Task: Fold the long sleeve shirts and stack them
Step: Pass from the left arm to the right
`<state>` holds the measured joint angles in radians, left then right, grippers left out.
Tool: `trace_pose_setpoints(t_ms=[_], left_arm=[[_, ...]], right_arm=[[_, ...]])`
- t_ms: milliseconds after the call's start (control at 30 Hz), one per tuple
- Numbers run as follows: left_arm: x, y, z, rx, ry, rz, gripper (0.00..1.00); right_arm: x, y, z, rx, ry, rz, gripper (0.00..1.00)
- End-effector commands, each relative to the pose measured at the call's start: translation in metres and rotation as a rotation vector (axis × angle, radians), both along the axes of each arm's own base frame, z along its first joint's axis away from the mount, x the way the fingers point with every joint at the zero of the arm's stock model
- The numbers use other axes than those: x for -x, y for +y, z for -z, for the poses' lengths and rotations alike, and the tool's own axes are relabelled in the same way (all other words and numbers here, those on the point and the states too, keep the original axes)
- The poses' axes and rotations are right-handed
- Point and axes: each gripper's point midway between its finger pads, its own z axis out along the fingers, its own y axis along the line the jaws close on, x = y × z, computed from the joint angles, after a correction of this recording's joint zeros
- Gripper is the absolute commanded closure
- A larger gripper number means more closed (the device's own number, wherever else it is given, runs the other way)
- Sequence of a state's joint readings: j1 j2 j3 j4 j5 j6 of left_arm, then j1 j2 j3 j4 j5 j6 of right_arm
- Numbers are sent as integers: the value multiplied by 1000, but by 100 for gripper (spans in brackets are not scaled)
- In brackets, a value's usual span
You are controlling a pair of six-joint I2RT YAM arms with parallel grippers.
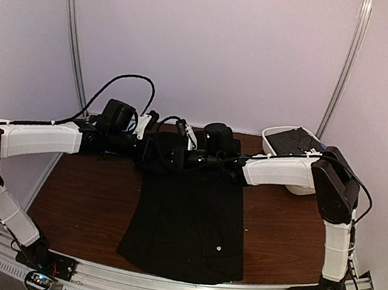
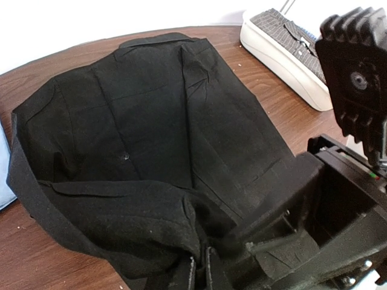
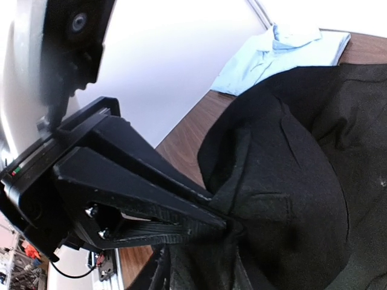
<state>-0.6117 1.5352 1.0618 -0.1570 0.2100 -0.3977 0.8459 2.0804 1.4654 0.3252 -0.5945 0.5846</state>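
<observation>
Lying on the brown table (image 1: pixel 80 194) is the black shirt (image 1: pixel 187 223). Its near end is flat and comes close to the front edge of the table. One small pale button (image 1: pixel 217 248) shows on it. Its far end is bunched up where the two arms meet. The left gripper (image 2: pixel 199 273) is pinched tight on a fold of the black shirt, and the cloth puffs up around its fingers. The right gripper (image 3: pixel 221 225) is just beside it. Its two fingers are still a little apart, and they are closing on the black cloth there too. A light blue shirt (image 3: pixel 275 51) lies on the table just beside the black one. A white tub (image 1: pixel 280 145) sits at the far right of the table, with dark dotted cloth (image 2: pixel 290 30) inside it.
</observation>
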Motion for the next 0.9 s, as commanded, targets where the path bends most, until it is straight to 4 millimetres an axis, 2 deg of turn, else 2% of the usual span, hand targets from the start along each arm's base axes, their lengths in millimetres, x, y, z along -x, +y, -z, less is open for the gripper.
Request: trace_pose_setpoints(t_ms=[0, 133, 200, 300, 367, 467, 533, 667, 867], left_arm=[[-3, -7, -16, 34, -66, 21, 94], [-5, -5, -12, 25, -56, 6, 92], [-6, -3, -10, 17, -47, -13, 88], [-9, 5, -8, -7, -23, -63, 78], [-8, 9, -12, -16, -12, -83, 65], [-5, 18, -13, -37, 23, -125, 51], [0, 22, -9, -50, 61, -143, 45], [20, 34, 16, -75, 193, -181, 44], [69, 65, 69, -152, 389, -239, 48]], right_arm=[[3, 4, 2, 10, -9, 6, 77], [1, 0, 3, 30, -16, 28, 93], [-1, -2, 1, 37, -21, 43, 100], [-5, -7, -3, 50, -32, 80, 100], [-9, -11, -7, 57, -47, 111, 100], [-19, -20, -11, 86, -72, 177, 100], [-26, -27, -15, 101, -85, 222, 100], [-46, -49, -26, 119, -98, 328, 100], [-78, -87, -39, 123, -116, 469, 100]])
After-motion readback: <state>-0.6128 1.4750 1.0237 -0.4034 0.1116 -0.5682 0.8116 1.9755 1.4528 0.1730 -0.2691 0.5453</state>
